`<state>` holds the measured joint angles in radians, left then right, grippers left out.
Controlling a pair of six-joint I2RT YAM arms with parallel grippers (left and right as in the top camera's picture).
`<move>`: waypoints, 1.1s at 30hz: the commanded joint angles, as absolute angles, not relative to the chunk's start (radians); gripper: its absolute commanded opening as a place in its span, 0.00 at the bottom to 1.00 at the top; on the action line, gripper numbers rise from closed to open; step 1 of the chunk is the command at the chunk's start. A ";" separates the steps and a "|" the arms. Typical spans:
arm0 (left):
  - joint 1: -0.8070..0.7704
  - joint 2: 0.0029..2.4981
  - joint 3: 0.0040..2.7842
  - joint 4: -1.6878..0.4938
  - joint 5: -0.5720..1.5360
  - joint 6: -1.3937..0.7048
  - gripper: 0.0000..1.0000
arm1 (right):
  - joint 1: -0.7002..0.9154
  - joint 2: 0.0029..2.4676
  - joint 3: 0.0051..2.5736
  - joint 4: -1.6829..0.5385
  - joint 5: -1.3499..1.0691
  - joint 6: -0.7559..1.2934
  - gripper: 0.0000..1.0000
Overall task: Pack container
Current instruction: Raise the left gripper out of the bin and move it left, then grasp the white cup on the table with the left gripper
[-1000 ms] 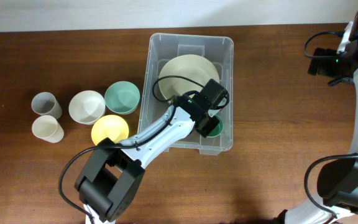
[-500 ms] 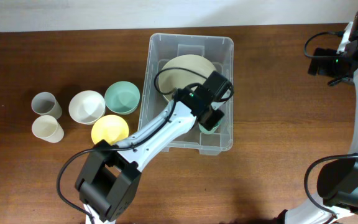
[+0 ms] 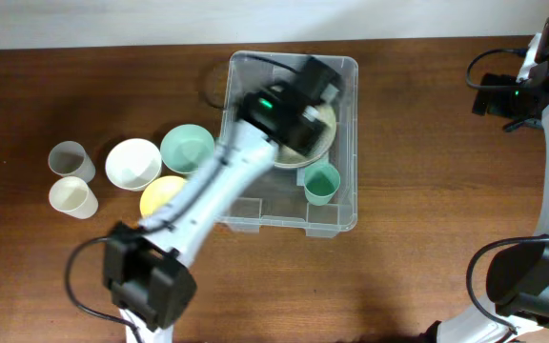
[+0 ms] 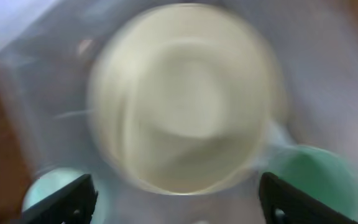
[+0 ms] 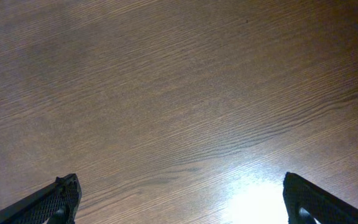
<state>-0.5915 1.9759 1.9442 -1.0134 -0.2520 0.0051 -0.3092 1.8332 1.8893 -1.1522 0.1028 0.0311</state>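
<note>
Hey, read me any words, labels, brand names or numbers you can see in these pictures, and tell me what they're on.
None can be read.
From overhead, the container and the green cup in it show no legible print.
The left wrist view is motion-blurred; the right wrist view shows only the wood table.

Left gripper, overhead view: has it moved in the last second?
Yes. The left gripper has left the green cup and moved toward the far wall of the container, above the cream bowl.

Bare container [image 3: 255, 205] floor beside green cup [image 3: 321, 183], before cream bowl [image 3: 323, 140]
</note>
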 commanded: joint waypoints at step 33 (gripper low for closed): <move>0.301 2.046 1.880 -1.109 -0.149 -0.141 0.82 | -0.315 1.820 1.904 -1.153 0.097 0.041 0.99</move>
<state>0.2996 1.9720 1.9064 -1.1118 -0.1677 -0.1364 -0.3092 1.8332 1.8893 -1.1522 0.1032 0.0311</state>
